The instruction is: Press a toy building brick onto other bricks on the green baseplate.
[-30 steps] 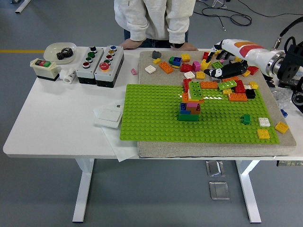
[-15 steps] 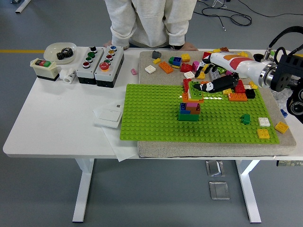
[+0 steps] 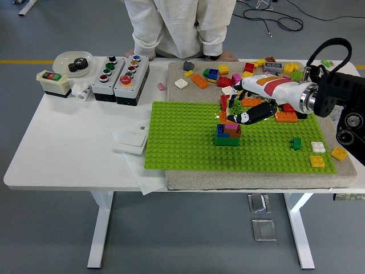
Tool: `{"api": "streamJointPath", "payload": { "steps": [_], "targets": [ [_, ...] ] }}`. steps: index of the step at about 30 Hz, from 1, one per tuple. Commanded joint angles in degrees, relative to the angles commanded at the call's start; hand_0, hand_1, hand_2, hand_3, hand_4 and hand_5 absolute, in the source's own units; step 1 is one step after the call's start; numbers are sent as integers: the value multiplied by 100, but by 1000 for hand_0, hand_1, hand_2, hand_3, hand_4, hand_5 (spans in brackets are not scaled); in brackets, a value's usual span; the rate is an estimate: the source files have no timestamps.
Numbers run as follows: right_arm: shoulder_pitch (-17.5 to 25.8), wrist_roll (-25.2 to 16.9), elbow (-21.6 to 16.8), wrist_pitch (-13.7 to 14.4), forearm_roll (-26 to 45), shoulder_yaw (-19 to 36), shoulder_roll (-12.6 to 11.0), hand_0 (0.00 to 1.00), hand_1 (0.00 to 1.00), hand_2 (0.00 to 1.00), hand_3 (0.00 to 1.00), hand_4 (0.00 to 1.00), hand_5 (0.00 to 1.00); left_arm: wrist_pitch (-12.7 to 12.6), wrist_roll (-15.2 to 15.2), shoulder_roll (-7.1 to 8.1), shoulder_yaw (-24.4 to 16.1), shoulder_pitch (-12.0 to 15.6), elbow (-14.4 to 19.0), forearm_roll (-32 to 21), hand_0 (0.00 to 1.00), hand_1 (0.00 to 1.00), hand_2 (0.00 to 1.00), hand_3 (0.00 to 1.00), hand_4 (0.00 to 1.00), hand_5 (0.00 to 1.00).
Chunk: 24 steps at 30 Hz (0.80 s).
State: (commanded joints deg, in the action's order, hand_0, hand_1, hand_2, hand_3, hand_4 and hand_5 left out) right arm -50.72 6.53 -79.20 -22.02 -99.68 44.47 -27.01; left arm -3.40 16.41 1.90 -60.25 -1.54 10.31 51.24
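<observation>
Green is where your eye should go first: the baseplate (image 3: 188,140) lies on a grey mat (image 3: 245,177), with a small brick stack (image 3: 228,133) standing near its middle. Compared with half a second ago, your right hand (image 3: 251,108) has slid further left and lower, so its black fingers (image 3: 246,116) now hang just above the stack's top, over the lime brick (image 3: 235,105) that was plainly visible before. You cannot tell from this view whether those fingers are curled on a brick or only resting over it. Loose bricks (image 3: 214,74) remain scattered along the mat's far edge, unchanged. Across the table, the person in the pale sweatshirt (image 3: 177,25) has barely shifted, one hand (image 3: 223,56) on the table's far edge. Nothing on the button boxes (image 3: 121,77) or elsewhere is legible as writing.
</observation>
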Motion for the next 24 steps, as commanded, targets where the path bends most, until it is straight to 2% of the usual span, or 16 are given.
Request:
{"api": "streamJointPath", "payload": {
  "steps": [24],
  "targets": [
    [-16, 0, 150, -73, -65, -156, 65, 678, 663, 707, 567, 774, 542, 0, 14, 0, -7, 34, 0, 35, 865, 845, 845, 638, 721, 641]
  ]
}}
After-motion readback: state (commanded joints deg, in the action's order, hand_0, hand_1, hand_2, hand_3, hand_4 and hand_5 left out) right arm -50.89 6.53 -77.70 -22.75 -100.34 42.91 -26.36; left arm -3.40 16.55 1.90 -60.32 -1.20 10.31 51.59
